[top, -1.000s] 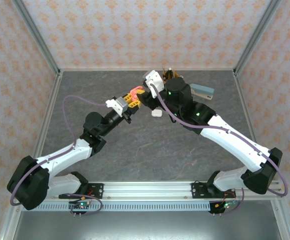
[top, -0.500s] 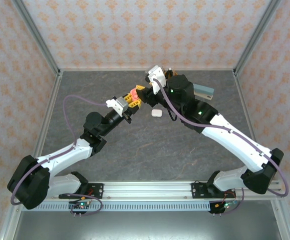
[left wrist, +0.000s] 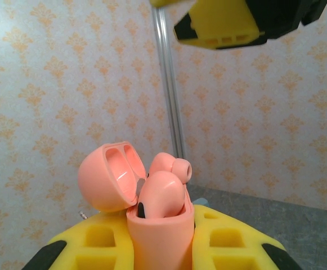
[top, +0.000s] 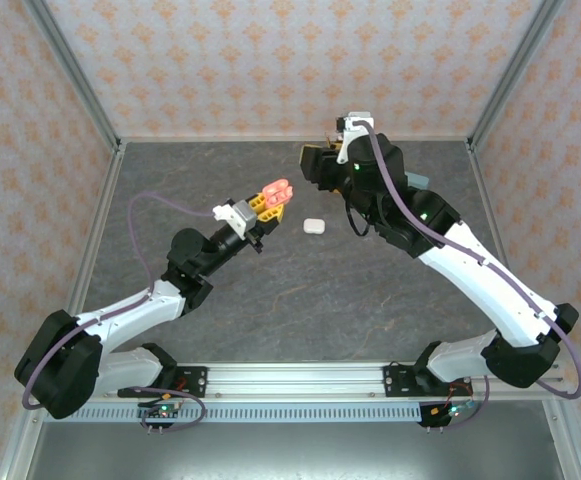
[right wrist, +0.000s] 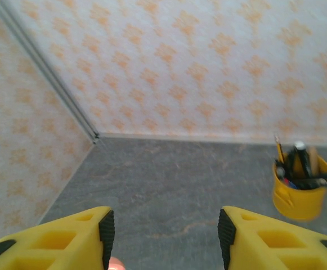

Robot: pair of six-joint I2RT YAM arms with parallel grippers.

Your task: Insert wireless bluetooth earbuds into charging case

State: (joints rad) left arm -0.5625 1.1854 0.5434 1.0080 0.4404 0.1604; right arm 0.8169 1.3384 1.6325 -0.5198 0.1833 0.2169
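Grey stone-look table (top: 270,310), patterned walls: your left arm (top: 140,305) stretches toward 1 o'clock, its left gripper (top: 268,203) pinching the open pink charging case (top: 278,189) aloft near centre. Your right arm (top: 470,265) arches high, right gripper (top: 318,160) spread and empty at the case's 2 o'clock. Two salmon-pink earbuds (left wrist: 162,197) sit proud inside, likely light, slick and fragile; take them by the rounded body

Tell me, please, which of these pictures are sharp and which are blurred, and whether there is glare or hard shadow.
Top external view: sharp and evenly lit, only faint shadows on the table. Left wrist view: the pink charging case is in focus, with soft highlights, no harsh glare. Right wrist view: soft all over; the right gripper and the yellow pen cup look blurred.
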